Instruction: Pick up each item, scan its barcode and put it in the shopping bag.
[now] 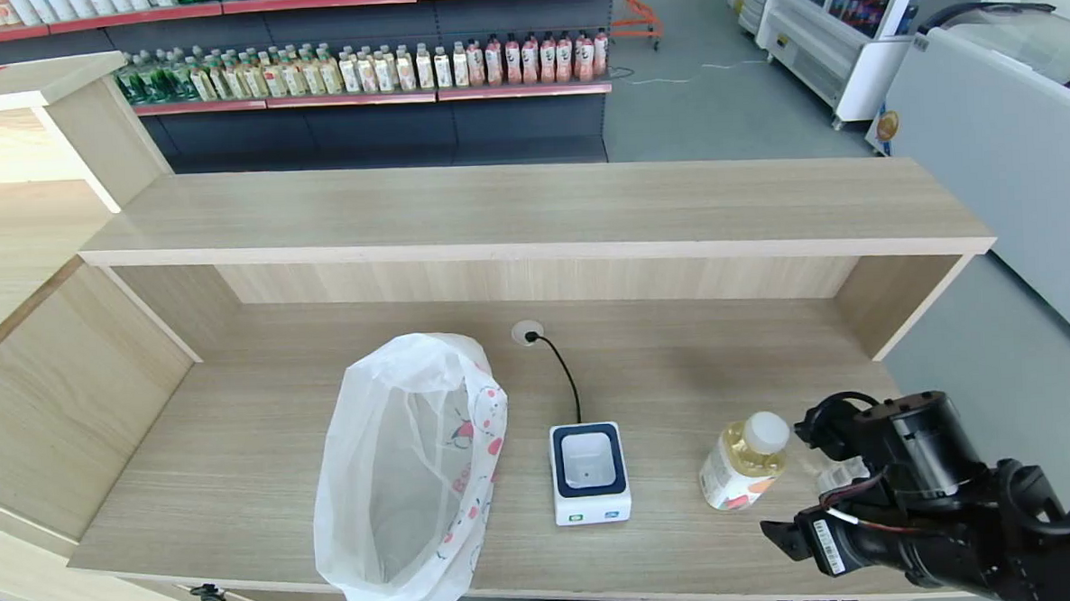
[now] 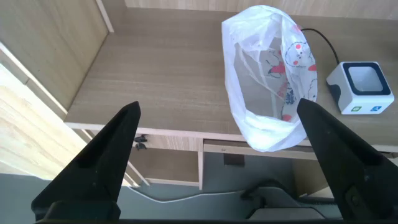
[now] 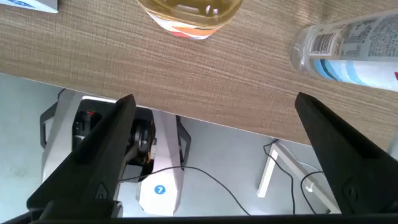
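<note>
Right gripper (image 3: 214,106), spread wide and empty, hovers beside the drink bottle (image 1: 745,463); left gripper (image 2: 219,107), likewise released, faces the shopping bag (image 1: 411,468).

L hand (image 2: 219,109) & R hand (image 3: 214,101) both w/ fingers spread wide.

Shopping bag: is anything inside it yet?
Inside the shopping bag only bare white plastic shows; no item is visible. Its crumpled front end, hanging over the counter edge, is folded over itself, so that pocket cannot be checked.
</note>
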